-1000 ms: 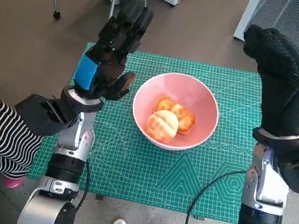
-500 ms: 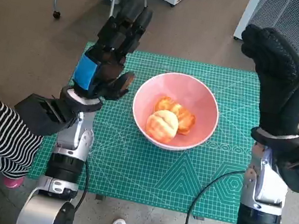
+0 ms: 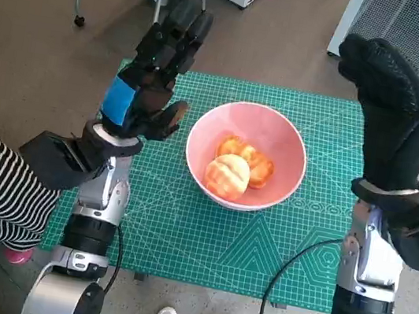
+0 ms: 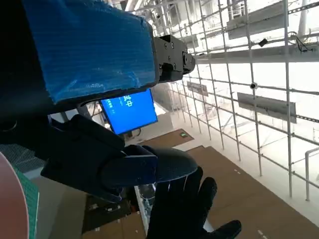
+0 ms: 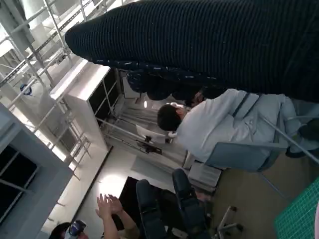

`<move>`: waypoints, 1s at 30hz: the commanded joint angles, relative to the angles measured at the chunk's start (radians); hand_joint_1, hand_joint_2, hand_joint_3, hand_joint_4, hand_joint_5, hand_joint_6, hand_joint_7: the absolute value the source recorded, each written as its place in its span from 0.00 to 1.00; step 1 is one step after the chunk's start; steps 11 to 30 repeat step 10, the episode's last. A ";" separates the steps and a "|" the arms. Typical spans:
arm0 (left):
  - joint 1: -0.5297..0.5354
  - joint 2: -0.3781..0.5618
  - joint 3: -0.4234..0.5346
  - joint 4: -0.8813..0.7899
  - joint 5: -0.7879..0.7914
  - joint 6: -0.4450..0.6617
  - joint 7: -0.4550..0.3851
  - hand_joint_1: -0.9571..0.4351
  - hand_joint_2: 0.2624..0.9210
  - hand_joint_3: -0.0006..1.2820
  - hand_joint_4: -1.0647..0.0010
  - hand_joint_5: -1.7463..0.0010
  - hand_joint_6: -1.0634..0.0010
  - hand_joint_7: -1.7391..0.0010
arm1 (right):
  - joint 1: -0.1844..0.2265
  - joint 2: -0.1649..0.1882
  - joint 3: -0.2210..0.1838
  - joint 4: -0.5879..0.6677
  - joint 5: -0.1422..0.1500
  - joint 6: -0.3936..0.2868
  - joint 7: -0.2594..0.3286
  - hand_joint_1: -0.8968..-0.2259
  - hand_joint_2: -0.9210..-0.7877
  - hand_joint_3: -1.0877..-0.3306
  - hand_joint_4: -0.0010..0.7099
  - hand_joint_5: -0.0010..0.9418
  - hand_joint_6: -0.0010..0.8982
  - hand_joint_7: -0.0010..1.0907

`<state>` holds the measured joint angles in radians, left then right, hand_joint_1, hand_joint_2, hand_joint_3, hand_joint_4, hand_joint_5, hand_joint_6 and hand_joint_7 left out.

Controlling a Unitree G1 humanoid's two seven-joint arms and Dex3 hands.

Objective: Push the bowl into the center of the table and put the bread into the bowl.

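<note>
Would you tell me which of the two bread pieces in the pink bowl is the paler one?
The paler bread lies nearer the robot in the pink bowl; the other piece, behind it, is a deeper orange-brown.

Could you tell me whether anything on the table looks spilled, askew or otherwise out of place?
Nothing stands out. The pink bowl sits upright near the middle of the green mat, with the bread inside it and nothing spilled.

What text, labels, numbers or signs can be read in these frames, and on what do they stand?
Blue wall screen, left wrist view: white characters, too blurred to read.
Green gridded cutting mat, head view: printed lines only; any numerals too small to read.
Pink round bowl, bread rolls, both hands: no text.
</note>
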<state>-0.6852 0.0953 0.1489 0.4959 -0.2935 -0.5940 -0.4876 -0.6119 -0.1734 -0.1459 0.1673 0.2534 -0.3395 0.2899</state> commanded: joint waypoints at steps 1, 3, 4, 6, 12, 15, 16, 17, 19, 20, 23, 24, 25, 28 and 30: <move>0.001 0.008 -0.005 -0.023 -0.008 0.015 -0.006 0.15 1.00 0.38 0.94 1.00 0.93 0.94 | 0.023 0.008 0.000 0.005 0.008 0.007 0.004 0.23 0.00 0.60 0.25 0.00 0.11 0.36; 0.004 0.008 -0.005 -0.027 -0.010 0.020 -0.007 0.15 1.00 0.38 0.94 1.00 0.93 0.93 | 0.025 0.008 -0.001 0.004 0.009 0.007 0.005 0.23 0.00 0.60 0.25 0.00 0.12 0.35; 0.005 0.009 -0.005 -0.030 -0.011 0.022 -0.007 0.15 1.00 0.38 0.95 1.00 0.93 0.93 | 0.025 0.008 -0.001 0.004 0.010 0.006 0.005 0.23 0.00 0.60 0.25 0.00 0.12 0.35; 0.008 0.009 -0.005 -0.035 -0.012 0.027 -0.008 0.15 1.00 0.38 0.95 1.00 0.93 0.93 | 0.026 0.007 -0.002 0.004 0.012 0.006 0.006 0.22 0.00 0.60 0.25 0.00 0.12 0.35; 0.012 0.010 -0.004 -0.040 -0.015 0.032 -0.010 0.15 1.00 0.37 0.94 1.00 0.93 0.93 | 0.028 0.008 -0.001 0.002 0.013 0.007 0.005 0.22 0.00 0.60 0.25 0.00 0.12 0.35; 0.012 0.010 -0.004 -0.040 -0.015 0.032 -0.010 0.15 1.00 0.37 0.94 1.00 0.93 0.93 | 0.028 0.008 -0.001 0.002 0.013 0.007 0.005 0.22 0.00 0.60 0.25 0.00 0.12 0.35; 0.012 0.010 -0.004 -0.040 -0.015 0.032 -0.010 0.15 1.00 0.37 0.94 1.00 0.93 0.93 | 0.028 0.008 -0.001 0.002 0.013 0.007 0.005 0.22 0.00 0.60 0.25 0.00 0.12 0.35; 0.012 0.010 -0.004 -0.040 -0.015 0.032 -0.010 0.15 1.00 0.37 0.94 1.00 0.93 0.93 | 0.028 0.008 -0.001 0.002 0.013 0.007 0.005 0.22 0.00 0.60 0.25 0.00 0.12 0.35; 0.012 0.010 -0.004 -0.040 -0.015 0.032 -0.010 0.15 1.00 0.37 0.94 1.00 0.93 0.93 | 0.028 0.008 -0.001 0.002 0.013 0.007 0.005 0.22 0.00 0.60 0.25 0.00 0.12 0.35; 0.012 0.010 -0.004 -0.040 -0.015 0.032 -0.010 0.15 1.00 0.37 0.94 1.00 0.93 0.93 | 0.028 0.008 -0.001 0.002 0.013 0.007 0.005 0.22 0.00 0.60 0.25 0.00 0.12 0.35; 0.012 0.010 -0.004 -0.040 -0.015 0.032 -0.010 0.15 1.00 0.37 0.94 1.00 0.93 0.93 | 0.028 0.008 -0.001 0.002 0.013 0.007 0.005 0.22 0.00 0.60 0.25 0.00 0.12 0.35; 0.012 0.010 -0.004 -0.040 -0.015 0.032 -0.010 0.15 1.00 0.37 0.94 1.00 0.93 0.93 | 0.028 0.008 -0.001 0.002 0.013 0.007 0.005 0.22 0.00 0.60 0.25 0.00 0.12 0.35; 0.012 0.010 -0.004 -0.040 -0.015 0.032 -0.010 0.15 1.00 0.37 0.94 1.00 0.93 0.93 | 0.028 0.008 -0.001 0.002 0.013 0.007 0.005 0.22 0.00 0.60 0.25 0.00 0.12 0.35; 0.012 0.010 -0.004 -0.040 -0.015 0.032 -0.010 0.15 1.00 0.37 0.94 1.00 0.93 0.93 | 0.028 0.008 -0.001 0.002 0.013 0.007 0.005 0.22 0.00 0.60 0.25 0.00 0.12 0.35; 0.012 0.010 -0.004 -0.040 -0.015 0.032 -0.010 0.15 1.00 0.37 0.94 1.00 0.93 0.93 | 0.028 0.008 -0.001 0.002 0.013 0.007 0.005 0.22 0.00 0.60 0.25 0.00 0.12 0.35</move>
